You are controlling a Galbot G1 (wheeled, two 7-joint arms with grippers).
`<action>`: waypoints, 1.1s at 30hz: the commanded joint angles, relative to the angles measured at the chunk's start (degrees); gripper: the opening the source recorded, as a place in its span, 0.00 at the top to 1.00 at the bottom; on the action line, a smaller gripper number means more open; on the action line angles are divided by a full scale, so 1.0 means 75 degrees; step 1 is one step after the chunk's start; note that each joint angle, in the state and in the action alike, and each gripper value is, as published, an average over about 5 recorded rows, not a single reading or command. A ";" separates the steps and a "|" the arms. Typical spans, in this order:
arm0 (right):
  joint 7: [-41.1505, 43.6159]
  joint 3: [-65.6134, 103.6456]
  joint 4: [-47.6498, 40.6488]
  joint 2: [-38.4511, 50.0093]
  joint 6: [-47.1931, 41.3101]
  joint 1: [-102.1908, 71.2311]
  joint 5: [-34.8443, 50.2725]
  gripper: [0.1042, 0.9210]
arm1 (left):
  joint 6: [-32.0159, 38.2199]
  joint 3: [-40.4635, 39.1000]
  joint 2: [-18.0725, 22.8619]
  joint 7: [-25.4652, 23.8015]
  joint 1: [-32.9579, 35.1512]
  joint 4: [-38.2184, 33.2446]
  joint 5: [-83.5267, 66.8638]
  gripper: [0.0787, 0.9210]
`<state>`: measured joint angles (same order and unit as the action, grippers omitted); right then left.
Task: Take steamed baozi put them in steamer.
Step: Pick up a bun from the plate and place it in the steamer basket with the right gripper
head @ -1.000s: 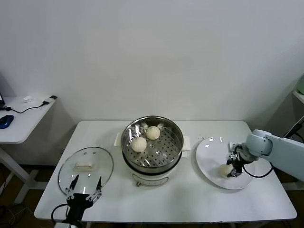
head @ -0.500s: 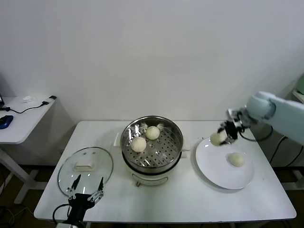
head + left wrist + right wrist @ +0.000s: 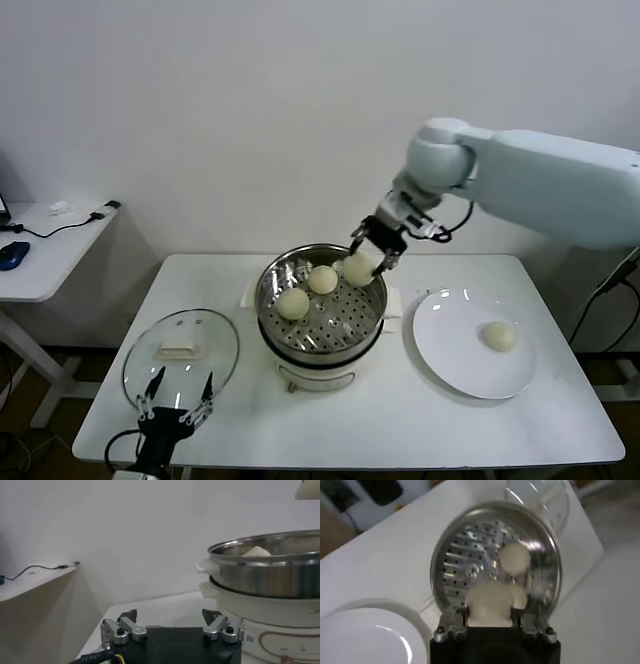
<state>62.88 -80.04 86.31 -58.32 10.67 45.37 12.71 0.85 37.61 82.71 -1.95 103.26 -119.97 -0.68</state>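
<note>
While right tool (image 3: pixel 372 256) grips third baozi (image 3: pixel 358 268) over steamer (image 3: pixel 322 328) rim | two baozi (image 3: pixel 307 291) already inside; last baozi (image 3: pixel 500 336) on plate (image 3: pixel 450 360) | left tool (image 3: pixel 178 402) parked, released, near bench edge

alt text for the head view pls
The right gripper holds a baozi over the steamer, where two more baozi sit. A fourth lies on the white plate; the left gripper hangs open by the glass lid.
</note>
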 commanded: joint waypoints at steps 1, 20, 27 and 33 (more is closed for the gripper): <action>-0.0432 -0.0368 0.0184 -0.1266 0.1517 -0.0582 -0.1337 0.42 | 0.0004 0.0013 0.0040 0.0004 0.0002 0.0046 0.0000 0.12; -0.1009 -0.0396 -0.0374 -0.1411 0.1500 -0.1796 -0.2079 0.42 | 0.0020 0.0018 0.0087 0.0024 -0.0013 0.0144 0.0016 0.12; -0.1279 -0.0293 -0.0572 -0.1515 0.1751 -0.1806 -0.2114 0.37 | 0.0021 0.0010 0.0090 0.0024 -0.0014 0.0136 0.0020 0.12; -0.0643 -0.0048 -0.0602 -0.1318 0.2029 -0.1033 -0.1398 0.18 | 0.0007 -0.0004 0.0106 0.0013 -0.0015 0.0093 0.0043 0.12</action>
<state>55.61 -81.66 82.79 -68.58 23.29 33.87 -0.98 0.98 37.68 83.41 -1.77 103.10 -119.03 -0.47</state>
